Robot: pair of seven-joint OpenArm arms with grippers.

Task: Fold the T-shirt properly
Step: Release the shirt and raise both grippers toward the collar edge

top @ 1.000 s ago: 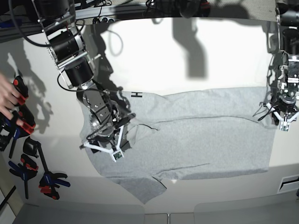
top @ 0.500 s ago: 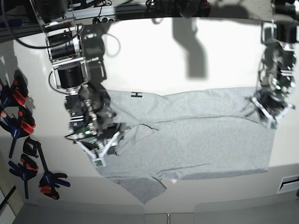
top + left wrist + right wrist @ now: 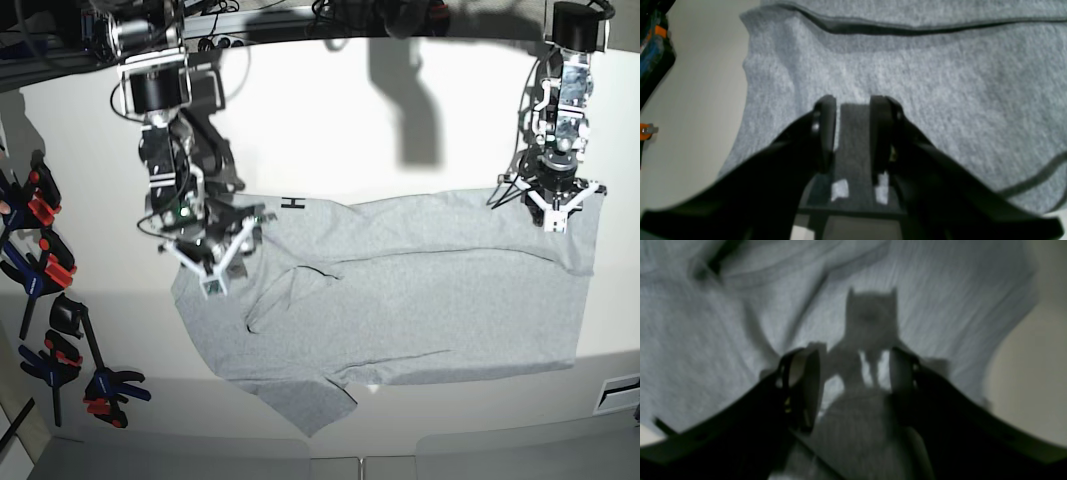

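One T-shirt (image 3: pixel 400 300) lying on one table (image 3: pixel 330 120), two grippers hovering, several clamps (image 3: pixel 60 330) sitting at the left edge

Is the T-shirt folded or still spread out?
Partly folded: the T-shirt lies flat on the table, its far edge turned over, one sleeve sticking out at the front.

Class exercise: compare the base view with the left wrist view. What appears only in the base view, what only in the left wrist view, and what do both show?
Only the base view shows the whole T-shirt spread on the table, its black lettering, the right gripper over the shirt and the clamps at the table's side. Only the left wrist view shows the left gripper up close, jaws parted above the cloth with nothing between them, near a dark fold line. Both show grey shirt fabric, pale table and the left gripper.
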